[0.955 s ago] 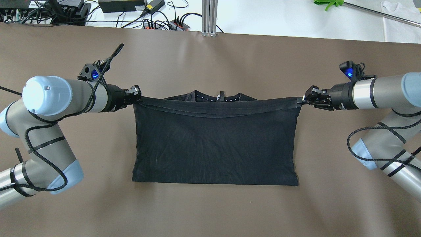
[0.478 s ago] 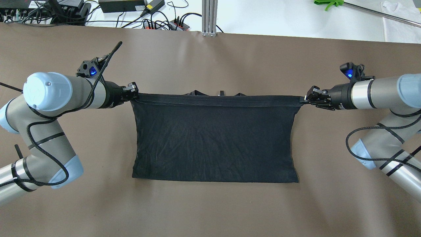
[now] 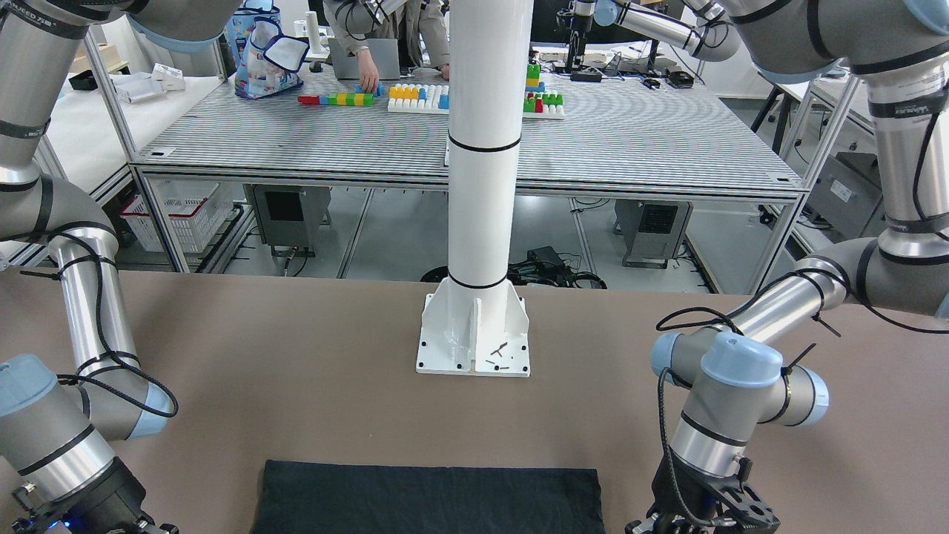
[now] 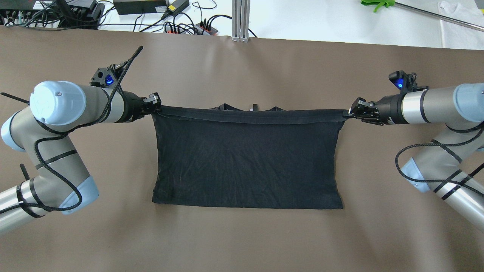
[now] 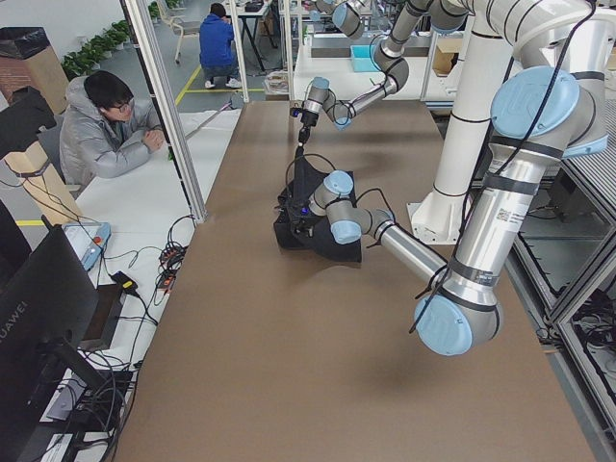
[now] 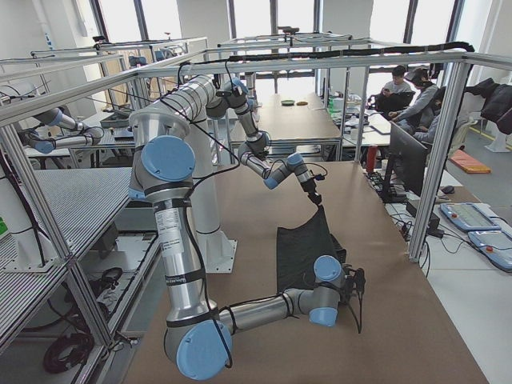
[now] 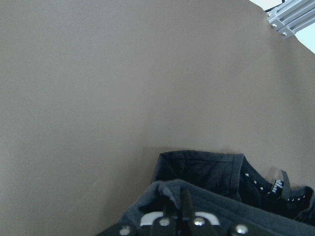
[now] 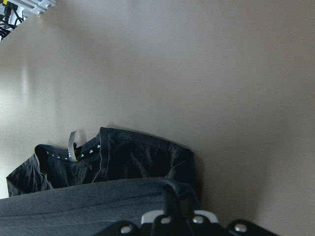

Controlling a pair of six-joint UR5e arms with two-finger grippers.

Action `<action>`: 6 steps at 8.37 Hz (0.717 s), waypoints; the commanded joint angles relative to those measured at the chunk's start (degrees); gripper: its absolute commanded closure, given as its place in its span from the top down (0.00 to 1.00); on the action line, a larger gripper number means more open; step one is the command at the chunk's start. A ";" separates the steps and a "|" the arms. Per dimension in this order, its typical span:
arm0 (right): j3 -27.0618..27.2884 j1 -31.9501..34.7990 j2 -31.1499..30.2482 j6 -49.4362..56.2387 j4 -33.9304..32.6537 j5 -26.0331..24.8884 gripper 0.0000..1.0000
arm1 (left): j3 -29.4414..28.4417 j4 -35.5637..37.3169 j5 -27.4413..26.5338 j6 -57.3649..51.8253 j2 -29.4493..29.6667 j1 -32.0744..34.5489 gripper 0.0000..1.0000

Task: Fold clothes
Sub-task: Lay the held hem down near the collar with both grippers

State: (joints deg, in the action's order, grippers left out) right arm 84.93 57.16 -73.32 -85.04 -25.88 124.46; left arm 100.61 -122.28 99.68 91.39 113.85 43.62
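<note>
Your left pincer (image 4: 155, 105) and right pincer (image 4: 349, 112) each clamp a hem corner of the plain black soft fabric garment (image 4: 245, 162), lying mid-way across the matte brown surface (image 4: 242, 241). Lower them unevenly and the taut hem may land skewed; pull them wider apart and a corner may slip free.

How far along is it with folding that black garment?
Partway. Done: the black garment already lies doubled, its near edge flat on the table. In hand: the left gripper and right gripper pinch the upper layer's two corners, raised over the collar. Left: laying that layer down and letting go.
</note>
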 commanded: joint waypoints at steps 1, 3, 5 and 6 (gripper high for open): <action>0.32 -0.12 2.04 -0.82 -0.05 0.00 0.00 | 0.28 0.02 0.51 0.64 0.76 -0.03 0.00; 1.54 -0.21 2.31 -0.74 -0.05 0.08 0.00 | 0.63 -0.06 0.69 0.64 0.93 -0.11 0.00; 1.55 -0.21 2.13 -0.12 -0.05 0.00 0.45 | 0.29 0.02 0.08 0.20 0.93 -0.64 0.60; 1.55 -0.21 2.05 -0.12 -0.14 0.00 0.93 | 0.28 0.02 -0.54 0.54 1.02 -0.64 1.00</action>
State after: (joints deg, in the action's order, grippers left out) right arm 86.41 56.96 -71.15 -85.36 -25.90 124.50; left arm 101.02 -122.33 99.99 91.83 114.77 43.13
